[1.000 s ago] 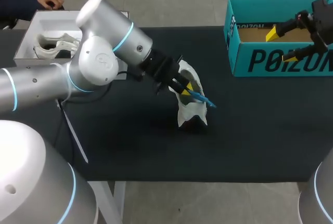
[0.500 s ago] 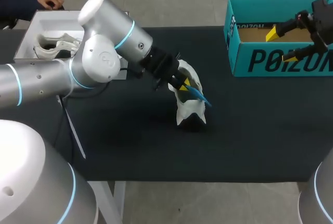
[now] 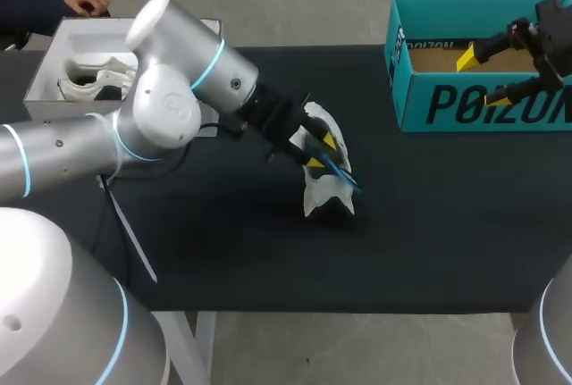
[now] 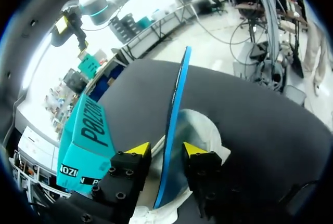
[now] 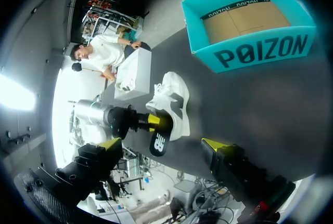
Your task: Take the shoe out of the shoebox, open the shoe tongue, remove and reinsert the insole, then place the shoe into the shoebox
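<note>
White shoe (image 3: 323, 190), tipped up on the black table (image 3: 223, 251) near its middle, well apart from the teal shoebox (image 3: 474, 104) at the far right corner. Blue insole (image 3: 337, 167) edge-on, close over the shoe, between the open yellow-tipped fingers of the left gripper (image 3: 315, 151), arm entering from the left. Right gripper (image 3: 483, 79) over the shoebox's open top, fingers spread wide, holding nothing; white box (image 3: 52, 68) with a second shoe (image 3: 94, 77) inside at the far left corner.
</note>
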You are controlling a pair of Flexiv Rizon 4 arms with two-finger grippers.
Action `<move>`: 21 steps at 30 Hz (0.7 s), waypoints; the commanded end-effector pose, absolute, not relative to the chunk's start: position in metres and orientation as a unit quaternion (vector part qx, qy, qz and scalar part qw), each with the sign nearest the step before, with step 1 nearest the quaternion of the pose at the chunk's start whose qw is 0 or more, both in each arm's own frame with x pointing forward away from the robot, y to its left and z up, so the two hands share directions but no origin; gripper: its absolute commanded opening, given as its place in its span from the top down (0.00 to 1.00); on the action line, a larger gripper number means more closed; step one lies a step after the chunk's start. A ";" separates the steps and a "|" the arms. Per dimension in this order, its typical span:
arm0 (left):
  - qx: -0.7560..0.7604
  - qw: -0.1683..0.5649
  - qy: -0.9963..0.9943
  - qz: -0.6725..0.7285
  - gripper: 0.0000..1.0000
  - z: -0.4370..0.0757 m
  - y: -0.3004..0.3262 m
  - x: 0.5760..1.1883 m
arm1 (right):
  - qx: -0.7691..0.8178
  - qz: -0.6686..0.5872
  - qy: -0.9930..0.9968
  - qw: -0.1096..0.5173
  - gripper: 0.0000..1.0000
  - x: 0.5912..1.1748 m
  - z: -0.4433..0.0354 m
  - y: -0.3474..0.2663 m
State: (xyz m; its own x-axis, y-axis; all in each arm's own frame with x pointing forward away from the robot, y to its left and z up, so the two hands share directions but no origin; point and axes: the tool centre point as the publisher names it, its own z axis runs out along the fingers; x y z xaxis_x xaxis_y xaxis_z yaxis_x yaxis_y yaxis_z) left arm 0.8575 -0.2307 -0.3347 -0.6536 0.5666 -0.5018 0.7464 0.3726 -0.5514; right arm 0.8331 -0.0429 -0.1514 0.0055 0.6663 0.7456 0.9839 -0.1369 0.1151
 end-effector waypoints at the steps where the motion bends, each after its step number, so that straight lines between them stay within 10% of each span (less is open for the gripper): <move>1: 0.407 0.111 0.819 -0.389 0.73 -0.334 -0.235 0.852 | -0.671 -0.343 -0.615 0.230 0.00 0.834 -0.151 -0.043; 3: 0.408 0.107 0.820 -0.386 1.00 -0.337 -0.237 0.853 | -0.671 -0.343 -0.615 0.230 0.00 0.834 -0.151 -0.043; 21: 0.391 0.112 0.849 -0.338 1.00 -0.355 -0.227 0.885 | -0.671 -0.343 -0.615 0.230 0.00 0.834 -0.151 -0.043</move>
State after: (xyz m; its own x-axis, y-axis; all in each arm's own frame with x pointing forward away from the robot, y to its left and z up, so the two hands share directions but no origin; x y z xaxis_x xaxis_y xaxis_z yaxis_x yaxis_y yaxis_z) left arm 0.8791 -0.2243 -0.3517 -0.6665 0.5879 -0.4584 0.7414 0.4585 -0.4901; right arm 0.8331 -0.0428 -0.1514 0.0055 0.6663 0.7457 0.9839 -0.1369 0.1150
